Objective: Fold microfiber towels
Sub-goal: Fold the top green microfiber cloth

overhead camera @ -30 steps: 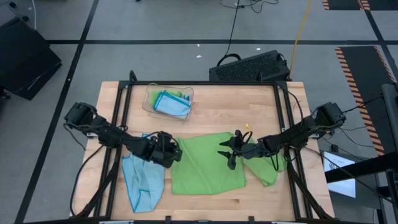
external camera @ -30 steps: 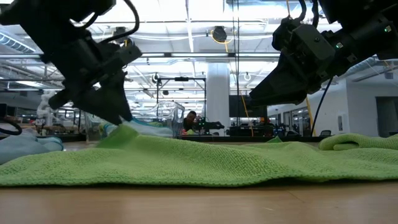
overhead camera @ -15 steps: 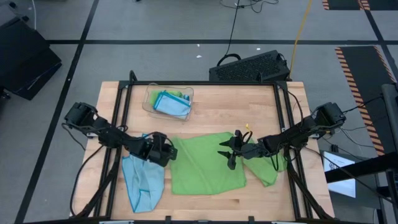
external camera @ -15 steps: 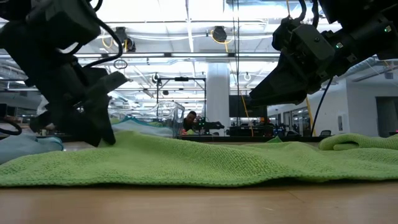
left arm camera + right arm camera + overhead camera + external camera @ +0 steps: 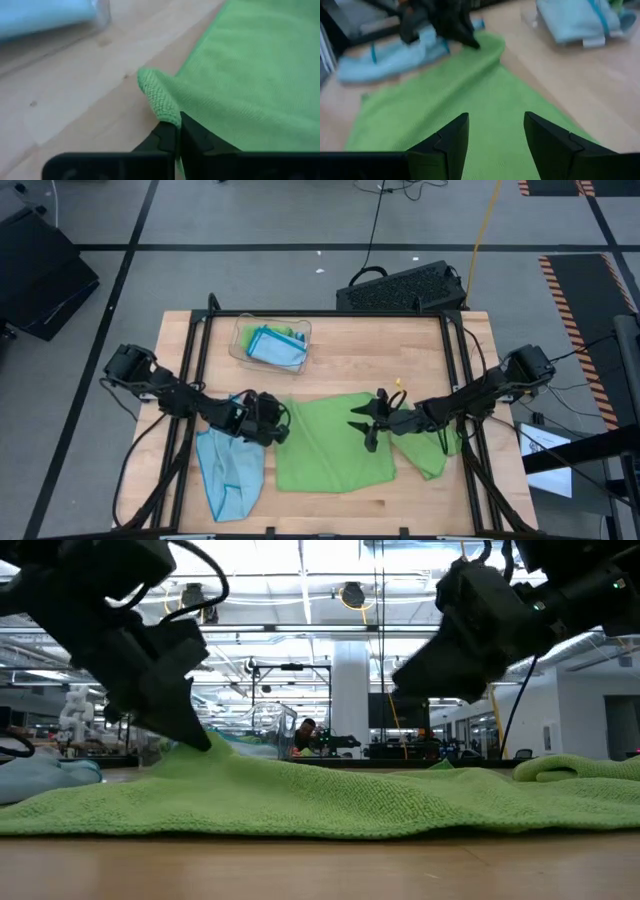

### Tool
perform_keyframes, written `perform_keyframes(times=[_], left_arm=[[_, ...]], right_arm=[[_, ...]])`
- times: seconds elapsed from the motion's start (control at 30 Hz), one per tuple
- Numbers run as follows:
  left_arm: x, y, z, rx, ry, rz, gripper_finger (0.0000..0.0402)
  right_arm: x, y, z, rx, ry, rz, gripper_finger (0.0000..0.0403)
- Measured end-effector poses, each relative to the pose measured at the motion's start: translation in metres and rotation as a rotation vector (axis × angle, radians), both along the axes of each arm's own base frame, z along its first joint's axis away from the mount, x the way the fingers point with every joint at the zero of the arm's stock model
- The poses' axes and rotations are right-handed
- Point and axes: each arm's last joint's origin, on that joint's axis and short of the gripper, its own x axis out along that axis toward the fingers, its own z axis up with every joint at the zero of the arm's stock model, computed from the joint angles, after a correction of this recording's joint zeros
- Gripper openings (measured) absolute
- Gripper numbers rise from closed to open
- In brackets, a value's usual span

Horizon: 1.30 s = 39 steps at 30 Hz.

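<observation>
Your left end effector (image 5: 177,131) is clenched on the far left corner of the lime green towel (image 5: 335,442), which lies spread flat on the tabletop (image 5: 400,345), giving a lift point for the fold. Your right end effector (image 5: 366,423) hovers released above the towel's right edge.

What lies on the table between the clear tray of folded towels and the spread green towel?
Bare wood: in the high view, nothing lies between the clear tray and the spread green towel, whose corner the left gripper pinches.
</observation>
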Motion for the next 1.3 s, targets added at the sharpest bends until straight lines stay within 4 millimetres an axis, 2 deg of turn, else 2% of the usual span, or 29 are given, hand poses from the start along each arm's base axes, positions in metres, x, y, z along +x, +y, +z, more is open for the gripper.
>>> perform_keyframes(times=[0.1, 0.2, 0.37, 0.47, 0.7, 0.87, 1.03, 1.3], left_arm=[[0.006, -0.004, 0.01, 0.035, -0.013, -0.047, 0.0009], [0.013, -0.015, 0.021, 0.069, -0.001, -0.162, 0.0006], [0.018, -0.026, 0.032, 0.101, -0.011, -0.245, 0.0005], [0.018, -0.03, 0.034, 0.113, -0.01, -0.27, 0.0006], [0.013, -0.044, 0.033, 0.146, 0.006, -0.354, 0.0006], [0.011, -0.049, 0.033, 0.186, 0.014, -0.404, 0.0004], [0.012, -0.049, 0.035, 0.234, 0.02, -0.441, 0.0008], [0.014, -0.047, 0.035, 0.3, 0.04, -0.469, 0.0009]], right_arm=[[0.013, -0.001, 0.004, -0.029, -0.035, 0.005, 0.0185], [0.038, -0.006, 0.011, -0.045, -0.003, 0.046, 0.0185], [0.09, -0.024, 0.022, -0.063, -0.004, 0.278, 0.0186], [0.111, -0.042, 0.024, -0.064, 0.007, 0.416, 0.0194], [0.143, -0.081, 0.026, -0.029, -0.043, 0.529, 0.0263], [0.167, -0.099, 0.026, 0.098, -0.058, 0.588, 0.0297], [0.178, -0.112, 0.013, 0.167, 0.081, 0.623, 0.0297], [0.174, -0.117, 0.014, 0.266, 0.088, 0.762, 0.0293]])
